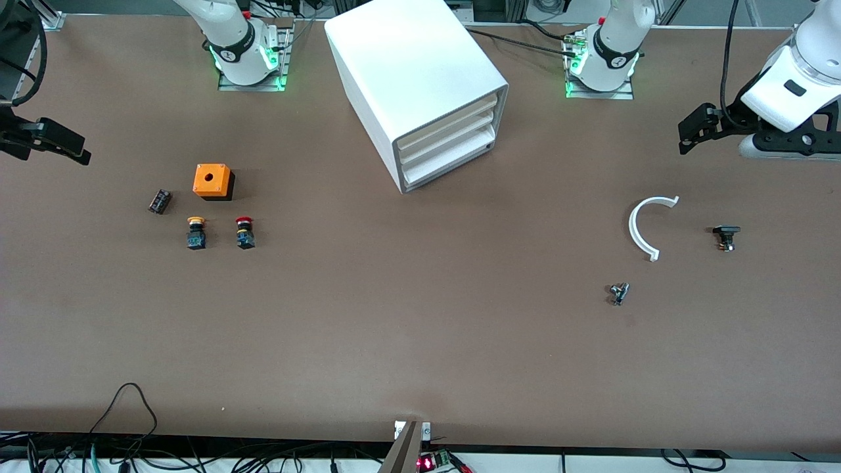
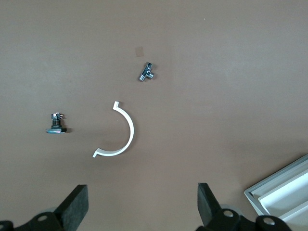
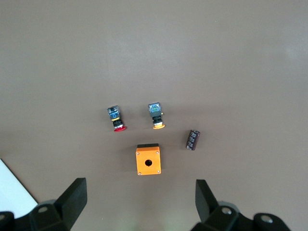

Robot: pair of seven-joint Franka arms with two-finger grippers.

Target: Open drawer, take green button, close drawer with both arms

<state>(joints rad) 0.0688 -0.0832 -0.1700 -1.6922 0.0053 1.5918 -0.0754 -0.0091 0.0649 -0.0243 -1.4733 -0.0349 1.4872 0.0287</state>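
The big white cabinet (image 1: pixel 414 85) stands at the back middle of the table, its stacked drawers all pushed in. The drawer (image 1: pixel 448 168) is the lowest one, a shallow white tray. The button is out of view. My left gripper (image 1: pixel 691 133) hangs open over the table at the left arm's end, nothing between its fingers (image 2: pixel 77 204); a cabinet corner (image 2: pixel 284 192) shows in the left wrist view. My right gripper (image 1: pixel 62 143) hangs open and empty over the right arm's end, its fingers (image 3: pixel 74 197) wide apart above the table.
Toward the right arm's end lie an orange box (image 1: pixel 212 180), a red-capped button (image 1: pixel 245 233), a yellow-capped button (image 1: pixel 196 232) and a dark cylinder (image 1: pixel 159 201). Toward the left arm's end lie a white half ring (image 1: pixel 640 226), a black part (image 1: pixel 725 235) and a metal fitting (image 1: pixel 618 293).
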